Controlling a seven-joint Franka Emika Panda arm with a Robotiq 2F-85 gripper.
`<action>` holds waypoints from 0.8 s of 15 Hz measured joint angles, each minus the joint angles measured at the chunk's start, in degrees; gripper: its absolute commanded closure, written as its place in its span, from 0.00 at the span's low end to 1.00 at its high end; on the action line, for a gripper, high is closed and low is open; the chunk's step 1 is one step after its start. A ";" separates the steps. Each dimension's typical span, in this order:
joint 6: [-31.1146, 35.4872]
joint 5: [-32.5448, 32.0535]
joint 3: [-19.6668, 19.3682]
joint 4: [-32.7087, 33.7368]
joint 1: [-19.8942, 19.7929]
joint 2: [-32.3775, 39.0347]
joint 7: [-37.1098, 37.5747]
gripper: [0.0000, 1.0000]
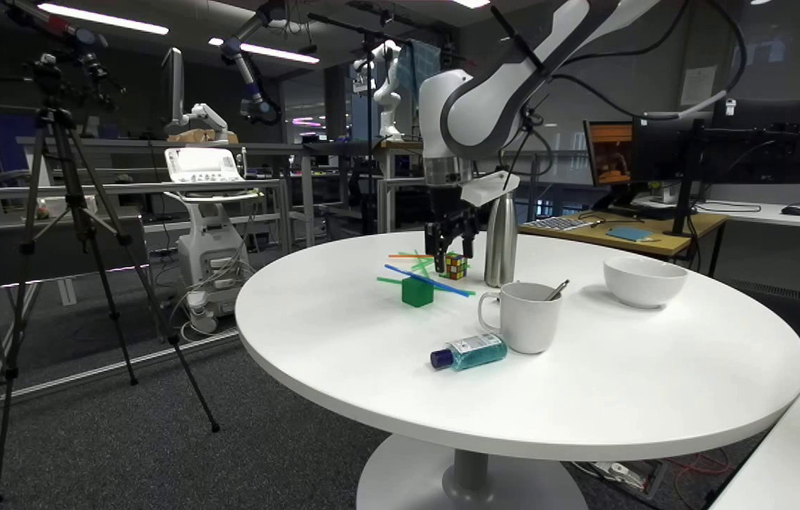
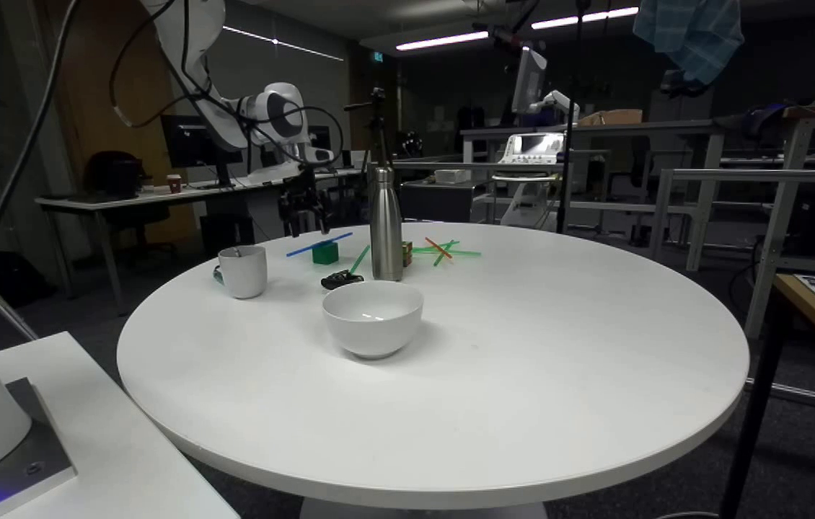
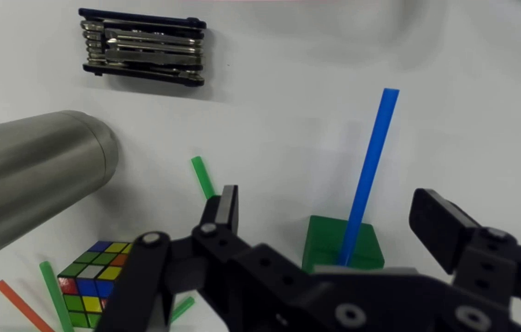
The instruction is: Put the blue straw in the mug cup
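The blue straw lies across the top of a green block, its ends overhanging; it also shows in an exterior view and in the wrist view. The white mug stands upright, handle at its side, with a thin metallic pen-like item in it; it also shows in an exterior view. My gripper is open and empty, pointing down above the straw. In the wrist view the straw lies between the spread fingers, touching neither pad; its near end is hidden by the gripper body.
A steel bottle and a Rubik's cube stand beside the gripper. A folded multi-tool lies near. Green straws and an orange straw are scattered. A teal liquid bottle lies by the mug. A white bowl stands apart.
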 measured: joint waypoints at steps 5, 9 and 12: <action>-0.01 0.90 -0.02 0.13 0.38 2.55 0.12 0.00; -0.11 1.04 0.09 0.52 1.19 3.46 0.12 0.00; -0.50 1.06 0.27 1.33 1.83 3.99 0.12 0.00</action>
